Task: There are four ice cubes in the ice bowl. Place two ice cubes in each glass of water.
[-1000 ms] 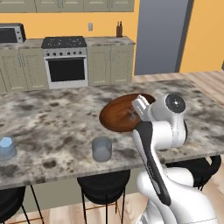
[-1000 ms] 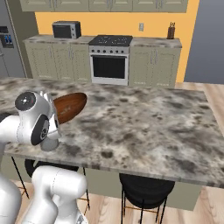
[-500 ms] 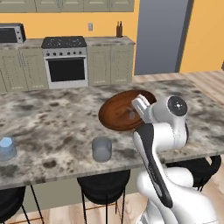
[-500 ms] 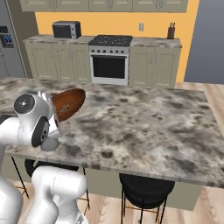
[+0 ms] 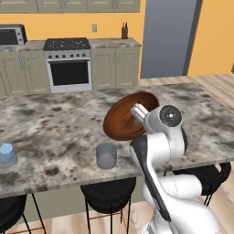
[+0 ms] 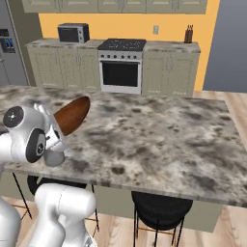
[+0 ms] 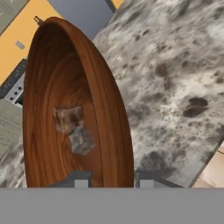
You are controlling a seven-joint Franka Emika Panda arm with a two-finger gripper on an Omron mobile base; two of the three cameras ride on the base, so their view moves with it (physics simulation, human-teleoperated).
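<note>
The ice bowl (image 5: 121, 121), dark glossy wood, is held off the counter and tipped steeply on edge, its opening facing left. My gripper (image 5: 138, 112) is shut on its rim. In the hand view my gripper (image 7: 114, 179) straddles the rim of the ice bowl (image 7: 48, 78), one fingertip inside and one outside. Two ice cubes (image 7: 74, 129) cling together on the bowl's inner wall. One glass of water (image 5: 106, 156) stands just below and left of the tilted bowl. The other glass of water (image 5: 7, 154) is at the counter's far left. From the right the ice bowl (image 6: 72, 115) shows edge-on.
The marble island counter (image 5: 55, 128) stretches left and right, with black stools (image 5: 107, 194) under its near edge. A stove (image 5: 68, 68) and cabinets line the far wall. My white arm (image 6: 29, 137) hides the counter's near left part in the right base view.
The bowl has tipped up more steeply in my grip over the last second. The glasses have stayed where they were.
</note>
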